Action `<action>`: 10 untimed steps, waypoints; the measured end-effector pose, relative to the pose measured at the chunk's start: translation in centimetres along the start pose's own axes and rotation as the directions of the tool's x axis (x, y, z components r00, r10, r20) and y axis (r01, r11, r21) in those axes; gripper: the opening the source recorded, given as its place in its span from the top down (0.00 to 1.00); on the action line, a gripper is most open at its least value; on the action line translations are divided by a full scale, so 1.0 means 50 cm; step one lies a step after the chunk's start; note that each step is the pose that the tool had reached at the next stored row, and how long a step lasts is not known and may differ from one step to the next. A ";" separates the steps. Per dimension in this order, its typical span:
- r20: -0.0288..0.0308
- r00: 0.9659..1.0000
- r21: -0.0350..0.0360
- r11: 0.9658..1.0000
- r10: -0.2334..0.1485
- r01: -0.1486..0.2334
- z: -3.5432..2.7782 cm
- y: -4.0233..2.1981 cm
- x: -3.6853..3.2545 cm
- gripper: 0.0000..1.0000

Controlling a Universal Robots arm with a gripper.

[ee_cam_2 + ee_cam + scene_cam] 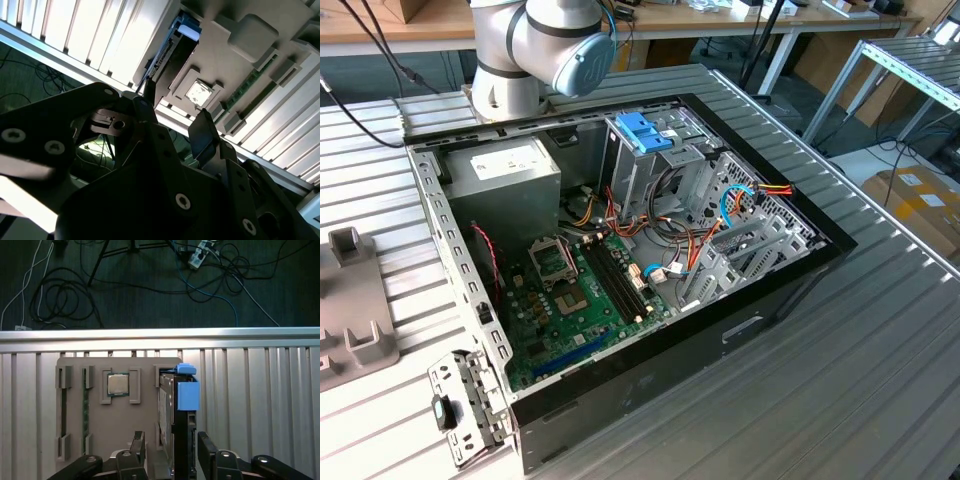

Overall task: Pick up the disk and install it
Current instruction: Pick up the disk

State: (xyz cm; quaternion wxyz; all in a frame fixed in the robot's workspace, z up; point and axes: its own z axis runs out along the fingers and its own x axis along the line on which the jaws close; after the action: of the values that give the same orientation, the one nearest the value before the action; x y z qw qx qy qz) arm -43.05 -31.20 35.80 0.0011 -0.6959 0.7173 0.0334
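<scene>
The disk [182, 396] stands on edge in a slot of a grey holder tray [145, 415], its dark body framed by a light blue carrier. My gripper [171, 445] hangs over the disk's near end, open, with one dark finger on each side of it and a gap to each. In the second wrist view the gripper [175, 112] points at the disk [175, 55] from close by, and nothing sits between the fingers.
The tray also holds a processor chip [118, 385] and memory sticks [85, 410]. It lies on a ribbed metal table [260, 390] near the table's edge, with cables on the floor beyond. An open computer case [620, 250] with a blue-latched drive cage [645, 130] sits mid-table.
</scene>
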 end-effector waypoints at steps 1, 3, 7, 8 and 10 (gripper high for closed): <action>0.000 1.000 0.000 1.000 0.000 0.000 0.000 0.000 0.000 0.46; 0.001 1.000 0.000 1.000 0.000 0.000 0.000 0.000 -0.001 0.46; 0.002 1.000 0.000 1.000 0.000 0.000 0.001 0.000 -0.003 0.46; 0.002 1.000 0.000 1.000 0.000 0.000 0.001 0.000 -0.003 0.46; 0.002 1.000 0.000 1.000 0.000 0.000 0.002 0.000 -0.004 0.46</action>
State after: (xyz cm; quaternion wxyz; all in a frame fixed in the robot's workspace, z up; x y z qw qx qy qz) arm -43.05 -31.00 35.73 0.0020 -0.6959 0.7173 0.0343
